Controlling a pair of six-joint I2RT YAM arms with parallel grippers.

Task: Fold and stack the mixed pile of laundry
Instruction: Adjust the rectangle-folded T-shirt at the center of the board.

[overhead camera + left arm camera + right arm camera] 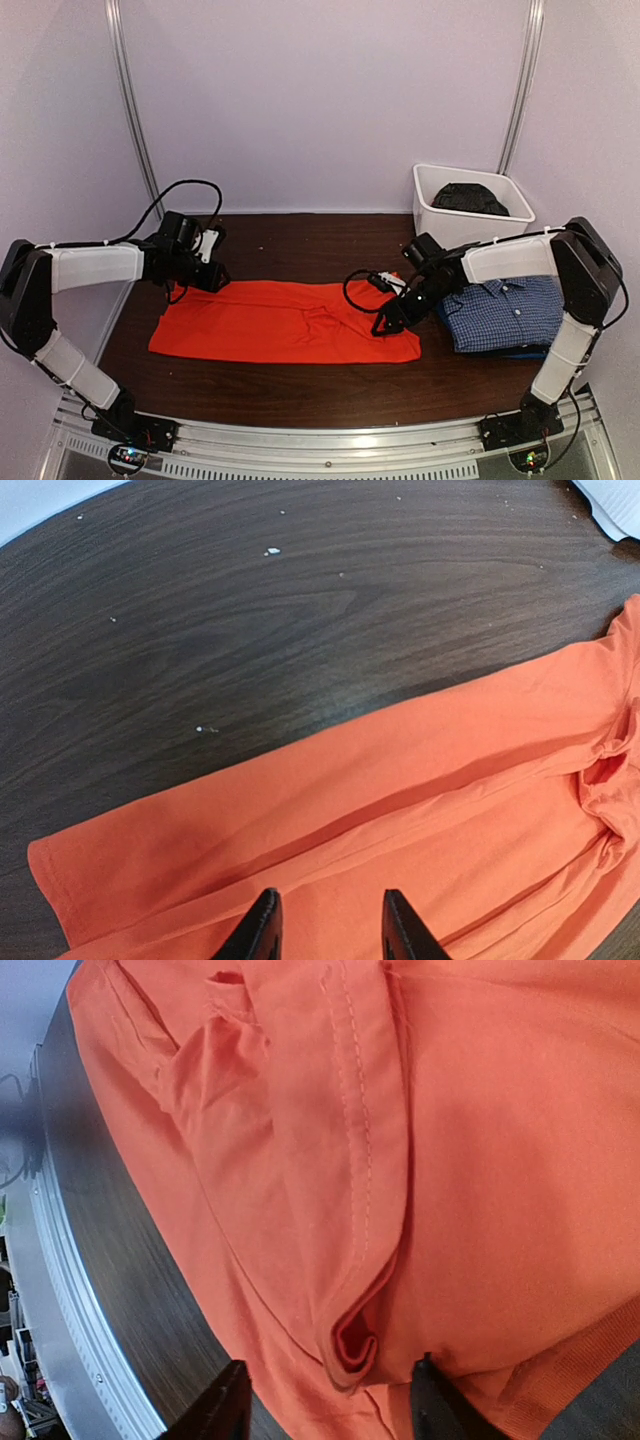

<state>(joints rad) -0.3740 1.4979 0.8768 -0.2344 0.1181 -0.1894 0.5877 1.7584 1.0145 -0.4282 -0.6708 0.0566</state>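
Note:
The bright orange T-shirt [285, 322] lies flat across the middle of the table, folded lengthwise. My left gripper [212, 278] hovers at its far left edge. In the left wrist view its jaws [330, 920] stand apart above the orange cloth [450, 780] with nothing pinched. My right gripper [385, 322] is at the shirt's right end. Its fingers [330, 1390] are open, with a curled fold of hem [350, 1345] lying loose between them. A folded blue-and-white check shirt [505, 312] rests on dark pieces at the right.
A white plastic tub [428, 205] stands at the back right with a black garment [470, 198] inside. Bare dark wood table [250, 610] stretches behind the orange shirt. A metal rail [330, 445] runs along the near edge.

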